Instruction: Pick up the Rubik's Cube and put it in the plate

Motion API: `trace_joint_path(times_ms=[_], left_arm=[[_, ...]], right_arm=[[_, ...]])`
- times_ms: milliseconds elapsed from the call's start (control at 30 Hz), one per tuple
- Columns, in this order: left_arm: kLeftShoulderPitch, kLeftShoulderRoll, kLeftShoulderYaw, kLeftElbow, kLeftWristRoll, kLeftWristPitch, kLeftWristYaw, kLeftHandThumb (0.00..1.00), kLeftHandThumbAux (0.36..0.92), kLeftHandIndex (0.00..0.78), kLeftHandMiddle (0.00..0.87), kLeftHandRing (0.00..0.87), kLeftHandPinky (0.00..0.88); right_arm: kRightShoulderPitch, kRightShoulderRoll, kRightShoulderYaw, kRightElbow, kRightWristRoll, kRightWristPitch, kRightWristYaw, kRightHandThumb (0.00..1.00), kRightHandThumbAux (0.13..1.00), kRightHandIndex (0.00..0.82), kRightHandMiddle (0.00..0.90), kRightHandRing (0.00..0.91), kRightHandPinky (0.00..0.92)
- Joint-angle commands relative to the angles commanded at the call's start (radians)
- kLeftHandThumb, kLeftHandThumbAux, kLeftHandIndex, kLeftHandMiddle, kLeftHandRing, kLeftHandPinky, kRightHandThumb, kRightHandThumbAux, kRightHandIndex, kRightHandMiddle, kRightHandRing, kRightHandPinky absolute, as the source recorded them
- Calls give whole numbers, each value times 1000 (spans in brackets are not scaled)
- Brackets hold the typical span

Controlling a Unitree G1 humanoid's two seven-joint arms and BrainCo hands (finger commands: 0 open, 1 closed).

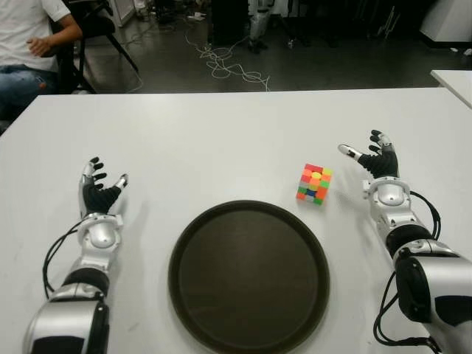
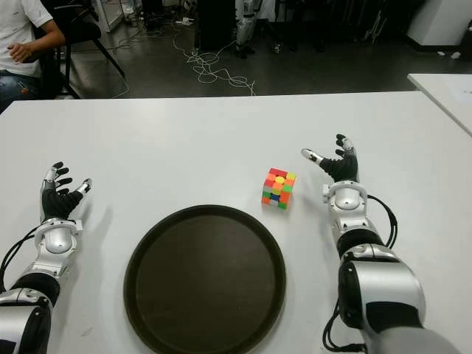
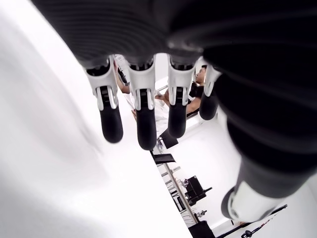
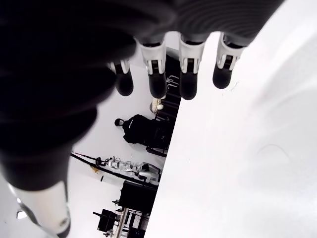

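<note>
The Rubik's Cube point(image 1: 314, 184), multicoloured with a yellow centre on top, stands on the white table point(image 1: 221, 140) just beyond the right rim of the round dark plate point(image 1: 248, 274). The plate lies near the table's front edge with nothing in it. My right hand point(image 1: 372, 158) shows to the right of the cube, a short gap away, fingers spread and holding nothing. My left hand point(image 1: 99, 182) shows far to the left of the plate, open as well. In both wrist views the fingers point(image 4: 189, 74) point out level, with the room showing beyond the table's edge.
A seated person point(image 1: 29, 44) is at the far left behind the table. Cables point(image 1: 228, 66) lie on the floor beyond the table's far edge. Another white table's corner point(image 1: 453, 77) shows at the far right.
</note>
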Motion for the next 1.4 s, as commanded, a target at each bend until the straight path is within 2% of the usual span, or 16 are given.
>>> trace_joint_path(times_ms=[267,600,733,933,1067,1167,1267,1400], left_arm=[[1,-1,2,0,-3,-9,0,120,742,114,208,240,288],[-1,0,3,4,-2,-7,-1,127,740,107,178,194,219],[0,2,1,3,0,-6,-4,120,739,108,189,208,233],[0,2,-2,1,3,-2,-4,105,722,105,166,171,177],[-2,4,-5,5,8,1,4,104,734,110,212,230,256],[-2,4,-8,6,13,3,9,98,730,102,219,239,246],[-1,3,-9,4,13,1,9,93,728,96,246,261,287],[0,3,-8,3,11,-1,6,89,719,90,210,220,224]], right_arm=[[2,-2,6,0,-8,-4,0,0,740,139,132,104,74],[3,0,2,0,-3,-12,3,0,729,132,130,103,79],[3,0,2,1,-2,-12,4,0,737,133,133,104,84],[2,1,1,1,-2,-11,2,0,751,130,130,103,87],[2,2,-3,1,2,-9,0,0,741,125,126,100,87],[1,2,-6,1,3,-8,0,0,737,137,133,106,88],[1,3,-7,0,4,-8,0,0,733,138,135,107,88],[1,3,-8,0,4,-5,-1,0,730,132,134,108,91]])
